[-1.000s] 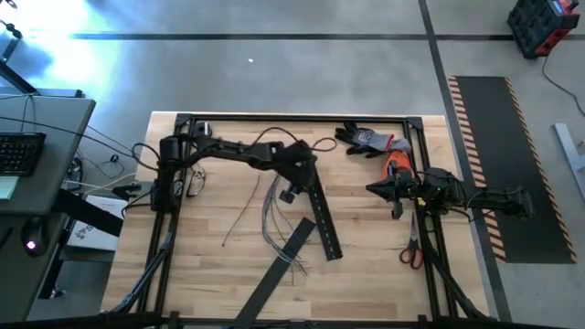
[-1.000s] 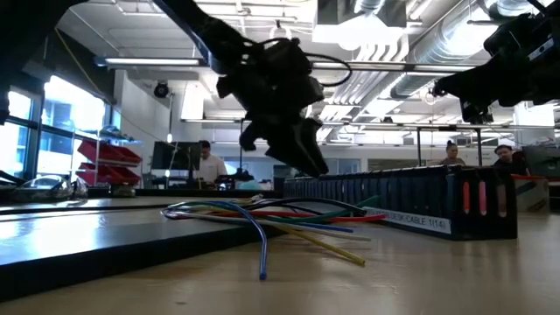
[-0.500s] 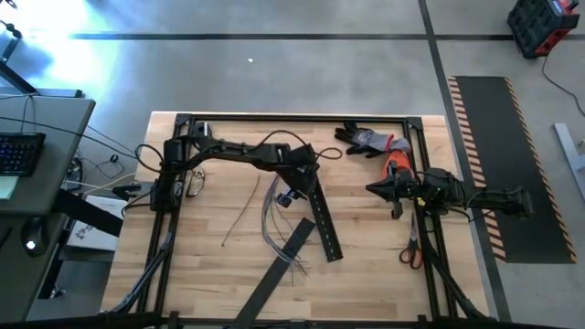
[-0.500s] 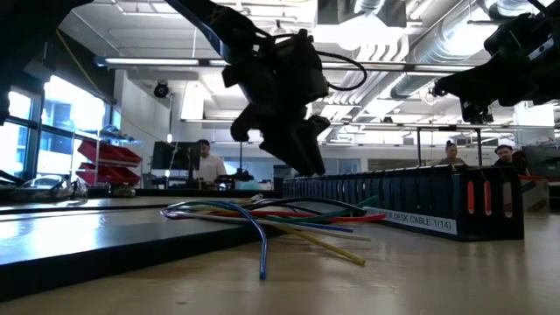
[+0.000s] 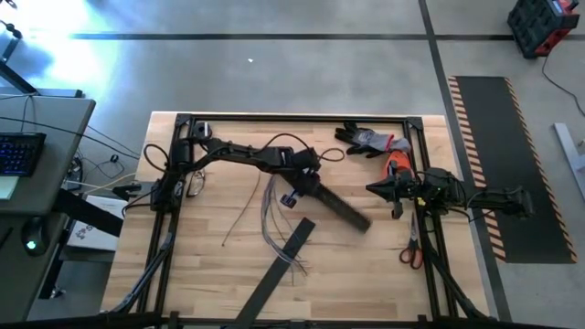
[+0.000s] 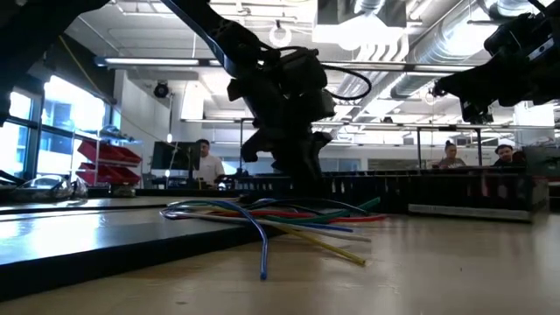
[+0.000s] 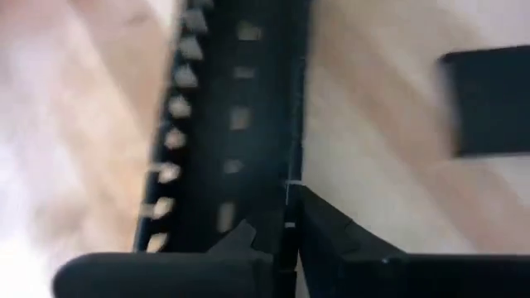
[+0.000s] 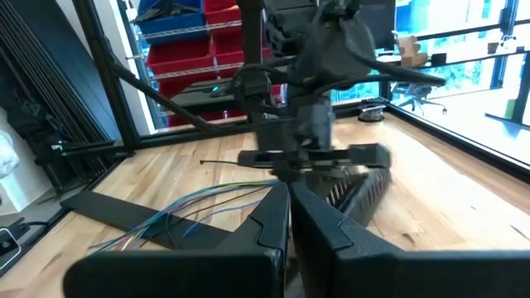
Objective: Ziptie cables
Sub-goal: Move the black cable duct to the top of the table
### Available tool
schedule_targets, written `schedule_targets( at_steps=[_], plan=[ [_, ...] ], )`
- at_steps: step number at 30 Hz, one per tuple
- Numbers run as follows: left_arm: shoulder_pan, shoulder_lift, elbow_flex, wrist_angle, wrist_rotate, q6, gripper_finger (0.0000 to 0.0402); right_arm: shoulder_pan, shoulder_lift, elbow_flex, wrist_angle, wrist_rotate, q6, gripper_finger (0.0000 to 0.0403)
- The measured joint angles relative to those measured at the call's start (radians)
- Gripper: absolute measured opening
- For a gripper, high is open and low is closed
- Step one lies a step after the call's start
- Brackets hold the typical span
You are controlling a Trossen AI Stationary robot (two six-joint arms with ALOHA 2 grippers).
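Black slotted duct (image 5: pixel 336 206) clamped in the left claw (image 5: pixel 302 183), beside the cables (image 5: pixel 271 222) on the counter (image 5: pixel 366 265). No legible writing. Right claw (image 5: pixel 377 189) closed, empty, off at the counter's edge.

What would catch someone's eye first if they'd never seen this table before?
Probably the left gripper at mid-table, shut on one end of the long black slotted duct, which lies slanted toward the right arm. Beside it, the loose cables fan out over the wood, with the flat black cover strip nearer the front edge.
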Motion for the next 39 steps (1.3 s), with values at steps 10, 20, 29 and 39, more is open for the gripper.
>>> schedule_targets(
  at_steps=[10,20,29,39],
  plan=[
    [0.126,-0.170,0.002,-0.098,-0.061,-0.084,0.0001,0.000,0.000,0.000,0.000,0.000,0.000,0.0000],
    [0.378,-0.211,-0.127,-0.116,0.051,-0.087,0.0000,0.000,0.000,0.000,0.000,0.000,0.000,0.0000],
    [0.489,-0.211,-0.258,0.020,0.158,-0.135,0.0001,0.000,0.000,0.000,0.000,0.000,0.000,0.0000],
    [0.490,-0.240,-0.278,0.046,0.000,-0.188,0.0078,0.000,-0.001,0.000,0.000,0.000,0.000,0.0000]
  ],
)
